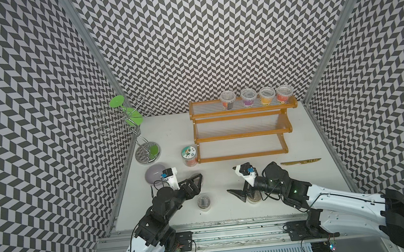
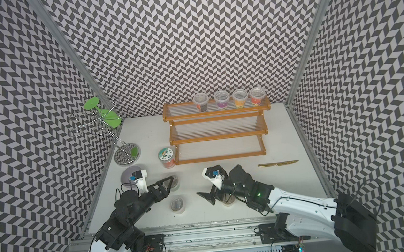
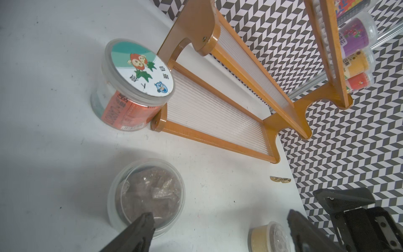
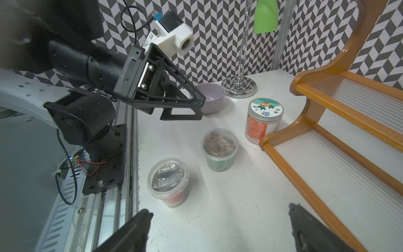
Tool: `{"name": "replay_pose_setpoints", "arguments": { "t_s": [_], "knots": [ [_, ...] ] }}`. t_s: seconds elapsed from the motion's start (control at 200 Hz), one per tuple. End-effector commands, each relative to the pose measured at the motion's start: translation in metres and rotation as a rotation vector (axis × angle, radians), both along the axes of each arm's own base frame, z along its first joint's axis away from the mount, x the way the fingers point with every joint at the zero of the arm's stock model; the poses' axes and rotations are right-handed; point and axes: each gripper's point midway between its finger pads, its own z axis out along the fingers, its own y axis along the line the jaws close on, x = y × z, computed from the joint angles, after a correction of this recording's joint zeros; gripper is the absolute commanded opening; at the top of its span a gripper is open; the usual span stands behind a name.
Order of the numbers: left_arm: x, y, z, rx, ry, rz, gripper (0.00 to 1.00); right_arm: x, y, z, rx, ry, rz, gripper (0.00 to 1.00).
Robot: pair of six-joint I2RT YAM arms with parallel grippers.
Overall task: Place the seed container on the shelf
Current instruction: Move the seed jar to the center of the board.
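A seed container [image 4: 219,150], a clear-lidded cup with a green label and brown contents, stands on the white table in front of the shelf [image 1: 243,135]. My left gripper [image 2: 169,182] hovers open just above it and holds nothing. In the left wrist view one fingertip [image 3: 148,218] overlaps the cup's [image 3: 148,192] rim. A second cup with a red label [image 1: 203,202] stands nearer the front edge. My right gripper [image 1: 240,193] is open and empty, high over the table, its wrist above a yellow-labelled cup [image 1: 254,198]. The wooden shelf's lower two ribbed tiers hold nothing.
An orange-labelled jar with a cartoon lid [image 1: 189,155] touches the shelf's lower left corner. Several jars [image 1: 256,97] line the top tier. A purple bowl [image 1: 155,174] and a silver wire stand [image 1: 145,152] are at the left; a gold knife [image 1: 300,162] lies at the right.
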Motion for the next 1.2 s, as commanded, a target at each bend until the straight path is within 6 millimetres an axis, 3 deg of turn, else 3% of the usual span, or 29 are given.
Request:
{"name": "replay_pose_setpoints", "arguments": {
  "t_s": [0.0,0.205,0.411,0.606,0.846,0.981,1.197],
  "knots": [
    [-0.005,0.004,-0.006,-0.059,0.053,0.027,1.0,-0.001,0.011,0.006,0.028,-0.055,0.002,1.0],
    [-0.021,-0.002,-0.038,-0.115,0.265,0.026,0.9,-0.013,0.033,-0.019,-0.026,-0.028,0.045,0.99],
    [-0.042,-0.005,-0.075,-0.028,0.475,0.035,0.83,-0.014,0.057,-0.039,-0.085,-0.006,0.061,1.0],
    [-0.06,-0.01,-0.077,0.05,0.532,0.009,0.73,-0.021,0.07,-0.052,-0.092,0.043,0.11,1.0],
    [-0.066,-0.017,-0.088,0.137,0.563,-0.038,0.58,-0.022,0.067,-0.07,-0.12,0.079,0.101,1.0],
    [-0.064,-0.021,-0.088,0.163,0.556,-0.056,0.51,-0.02,0.063,-0.073,-0.125,0.086,0.078,1.0],
    [-0.057,-0.047,-0.085,0.126,0.515,-0.148,0.43,-0.02,0.052,-0.077,-0.143,0.072,0.055,1.0]
  ]
}}
